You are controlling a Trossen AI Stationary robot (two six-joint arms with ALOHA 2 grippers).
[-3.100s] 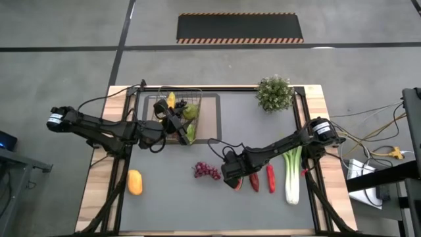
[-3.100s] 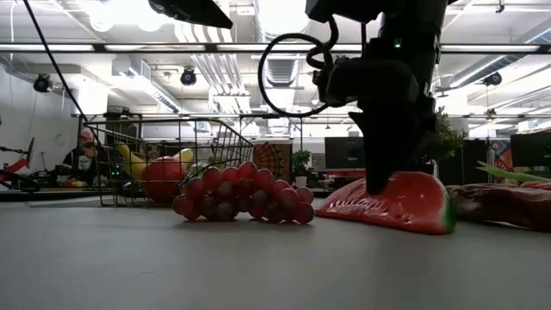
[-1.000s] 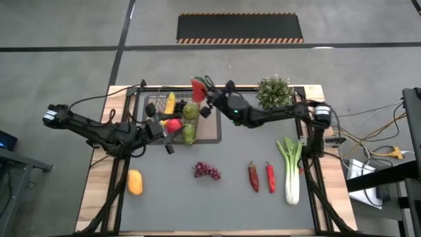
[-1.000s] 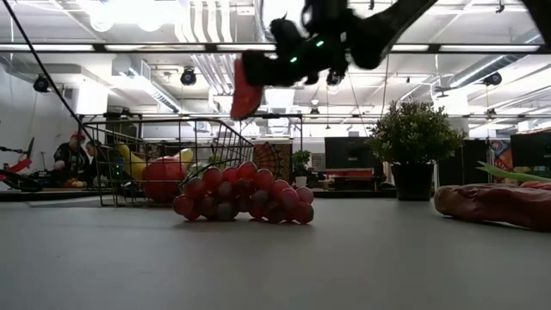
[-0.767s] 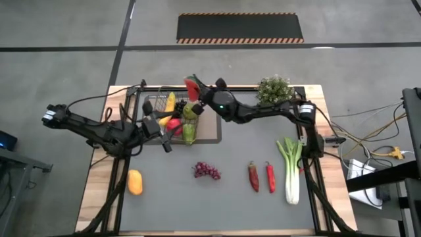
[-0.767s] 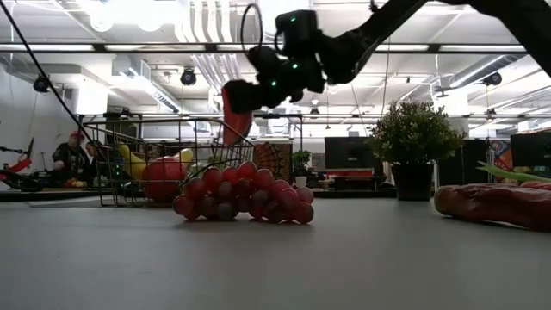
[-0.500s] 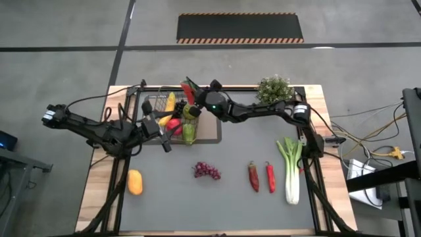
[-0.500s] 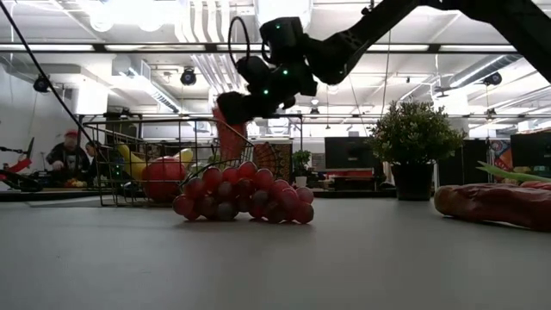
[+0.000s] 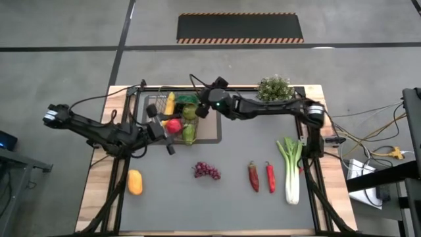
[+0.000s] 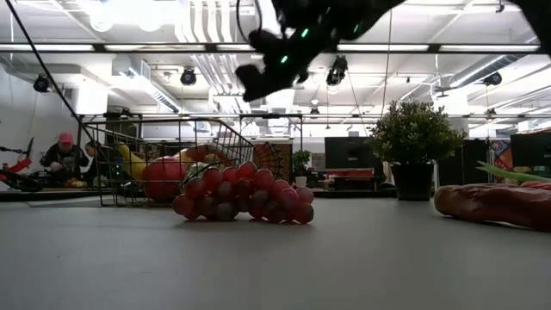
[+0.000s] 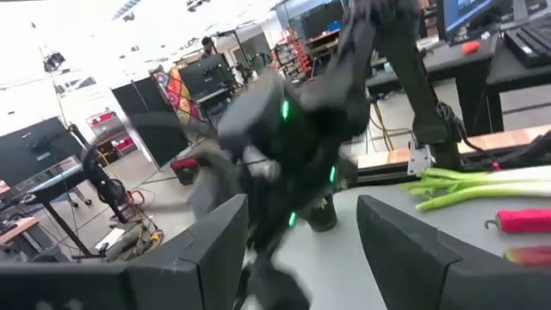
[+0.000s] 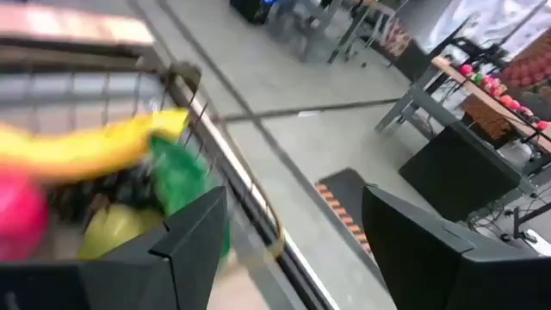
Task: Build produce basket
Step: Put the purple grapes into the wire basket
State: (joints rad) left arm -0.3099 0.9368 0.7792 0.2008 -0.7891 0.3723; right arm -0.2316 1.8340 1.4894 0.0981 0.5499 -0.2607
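The dark wire basket [image 9: 148,109] stands on a tan mat at the table's far left. It holds a banana [image 12: 103,145], a red apple [image 10: 162,179], green pears [image 9: 189,131] and the watermelon slice [image 10: 207,153], which lies on the other produce. My right gripper [image 9: 198,110] hangs open above the basket's right rim [image 12: 200,96], holding nothing. My left gripper [image 9: 168,146] is open just near of the basket, above the table. Grapes [image 9: 206,171], two chilies [image 9: 262,177], a leek [image 9: 292,168] and an orange fruit [image 9: 135,182] lie on the table.
A potted plant [image 9: 274,92] stands at the far edge, right of the basket and behind my right arm. In the low view the grapes [image 10: 243,196] lie in front of the basket [image 10: 105,164]. People sit in the room behind the table.
My right gripper carried the watermelon slice up and left over the basket and let it go. The slice now lies in the basket on the other produce. The gripper has since risen and drawn back a little to the right.
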